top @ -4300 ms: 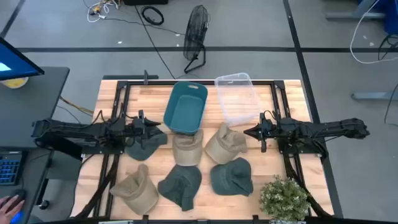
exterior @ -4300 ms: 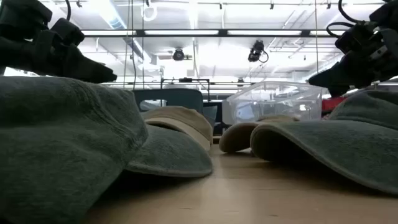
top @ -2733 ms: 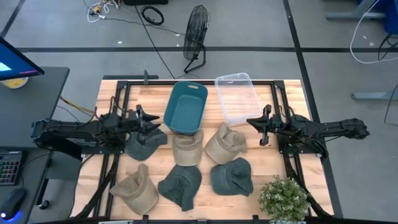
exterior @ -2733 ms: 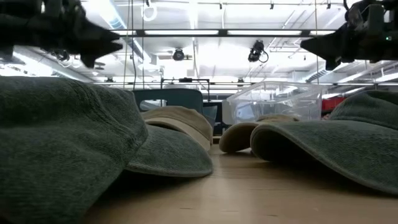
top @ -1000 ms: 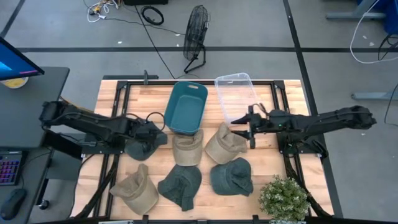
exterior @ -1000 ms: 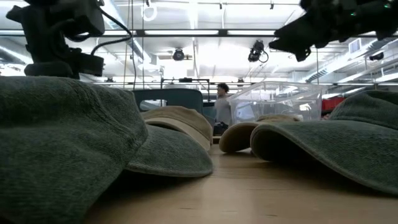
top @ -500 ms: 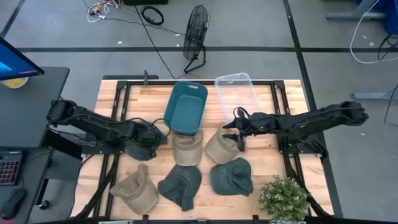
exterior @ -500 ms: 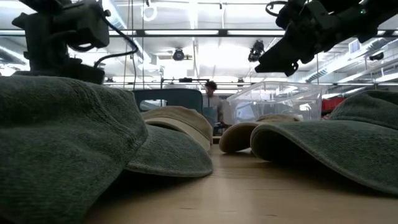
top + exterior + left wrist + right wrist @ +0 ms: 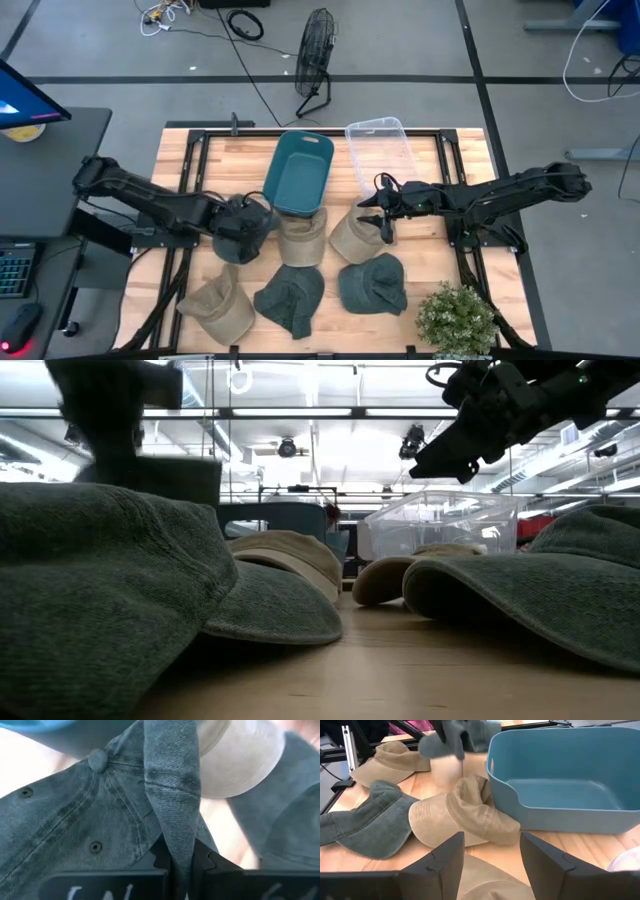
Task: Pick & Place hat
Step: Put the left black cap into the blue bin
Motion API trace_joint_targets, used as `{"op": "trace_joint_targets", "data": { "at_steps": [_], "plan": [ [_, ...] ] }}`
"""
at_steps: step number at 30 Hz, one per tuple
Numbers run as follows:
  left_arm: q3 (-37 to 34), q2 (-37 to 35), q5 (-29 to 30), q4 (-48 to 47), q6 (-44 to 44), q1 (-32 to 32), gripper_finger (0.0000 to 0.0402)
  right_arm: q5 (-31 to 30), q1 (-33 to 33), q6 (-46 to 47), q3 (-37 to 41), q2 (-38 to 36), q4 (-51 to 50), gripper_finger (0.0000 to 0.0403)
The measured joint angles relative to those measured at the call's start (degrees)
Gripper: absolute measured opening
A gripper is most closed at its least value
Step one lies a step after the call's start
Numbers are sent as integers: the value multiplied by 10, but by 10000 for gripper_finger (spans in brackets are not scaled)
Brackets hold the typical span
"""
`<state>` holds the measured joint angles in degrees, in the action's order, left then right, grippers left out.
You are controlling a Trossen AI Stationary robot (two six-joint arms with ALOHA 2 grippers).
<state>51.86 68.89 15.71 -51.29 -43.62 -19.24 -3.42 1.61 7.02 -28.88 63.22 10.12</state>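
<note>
Contact confirmed: left gripper, lowered within the last second, now pinches a fold of the grey-green denim cap near the wooden table's left edge. Right gripper, fingers spread and empty, hovers above the tan cotton cap; placement is outstanding.

Six hats crowd the middle and near half of the surface, leaving only narrow strips of bare wood between them. The teal bin and clear bin block the far middle (both stand open on top). A potted plant fills the near right corner. The far left corner lies bare.
</note>
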Motion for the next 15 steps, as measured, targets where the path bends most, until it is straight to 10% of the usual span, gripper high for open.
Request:
{"op": "trace_joint_targets", "data": {
  "at_steps": [15],
  "plan": [
    [157,2,271,44,74,2,29,0,0,-6,0,0,59,196]
  ]
}}
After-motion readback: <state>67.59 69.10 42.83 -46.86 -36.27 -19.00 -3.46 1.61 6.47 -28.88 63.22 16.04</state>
